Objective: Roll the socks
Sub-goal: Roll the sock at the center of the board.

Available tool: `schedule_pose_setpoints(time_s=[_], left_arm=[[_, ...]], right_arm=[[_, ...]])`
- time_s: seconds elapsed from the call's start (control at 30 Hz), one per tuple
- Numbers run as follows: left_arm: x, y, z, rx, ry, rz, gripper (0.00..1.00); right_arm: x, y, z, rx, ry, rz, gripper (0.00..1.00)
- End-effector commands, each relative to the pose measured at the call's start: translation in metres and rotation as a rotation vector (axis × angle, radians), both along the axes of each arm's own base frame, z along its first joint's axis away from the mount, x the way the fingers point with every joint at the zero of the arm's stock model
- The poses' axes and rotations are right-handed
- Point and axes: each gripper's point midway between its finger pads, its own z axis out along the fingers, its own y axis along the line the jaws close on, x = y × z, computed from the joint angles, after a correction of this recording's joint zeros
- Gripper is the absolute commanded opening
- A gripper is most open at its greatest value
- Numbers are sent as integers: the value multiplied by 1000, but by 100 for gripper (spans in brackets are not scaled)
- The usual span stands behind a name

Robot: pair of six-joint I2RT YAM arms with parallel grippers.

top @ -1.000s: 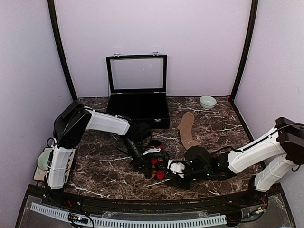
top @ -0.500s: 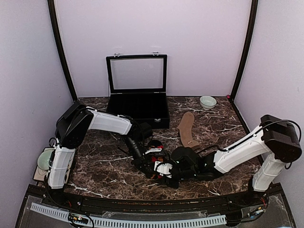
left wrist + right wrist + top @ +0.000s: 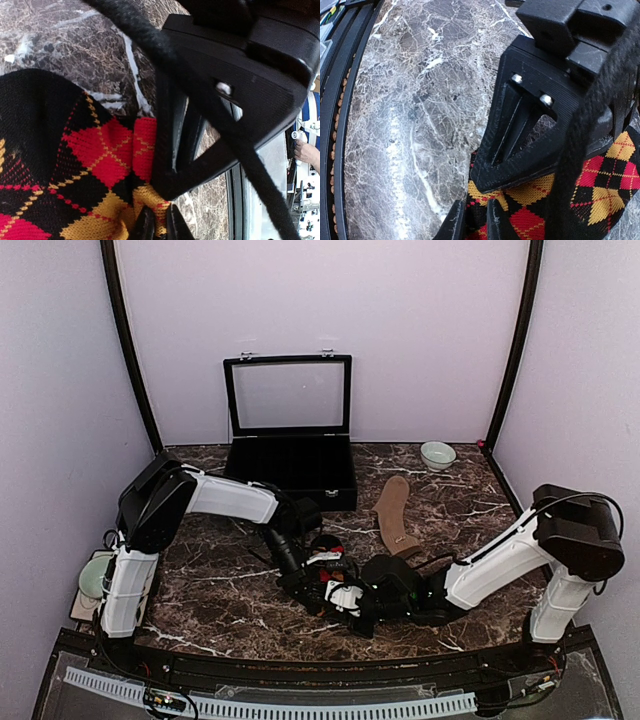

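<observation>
The black argyle sock (image 3: 325, 580) with red and yellow diamonds lies bunched at the table's front middle, mostly hidden between the two grippers. My left gripper (image 3: 312, 575) comes in from the left. Its tips (image 3: 159, 226) pinch a yellow fold of the argyle sock (image 3: 75, 165). My right gripper (image 3: 345, 597) comes in from the right, nose to nose with the left one. It (image 3: 474, 222) is shut on the edge of the argyle sock (image 3: 600, 185). The tan sock (image 3: 392, 510) lies flat and untouched behind them, to the right.
An open black case (image 3: 290, 465) with a glass lid stands at the back middle. A small pale bowl (image 3: 437, 455) sits at the back right. A green and white object (image 3: 95, 578) rests at the table's left edge. The front rail (image 3: 340, 130) runs close by the grippers.
My right gripper has slid left along the table to meet the left gripper and closed its jaws on the argyle sock. The left arm has barely moved.
</observation>
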Motion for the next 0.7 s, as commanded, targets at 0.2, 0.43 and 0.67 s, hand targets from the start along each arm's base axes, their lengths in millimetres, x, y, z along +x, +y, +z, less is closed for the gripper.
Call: schedule_pose_setpoints(time_s=[0.2,0.43,0.67], left_arm=[[9,22,-28,115,-116,-45,17],[13,26,-31,134,-144,-41,23],[30,44,11,61,-193,37,64]], right_arm=[[-8,-43,-51,-148,85,-71,16],[-3,-49,-55,-169,123,-90,17],[7,-51,-67,-216,277,-124,9]])
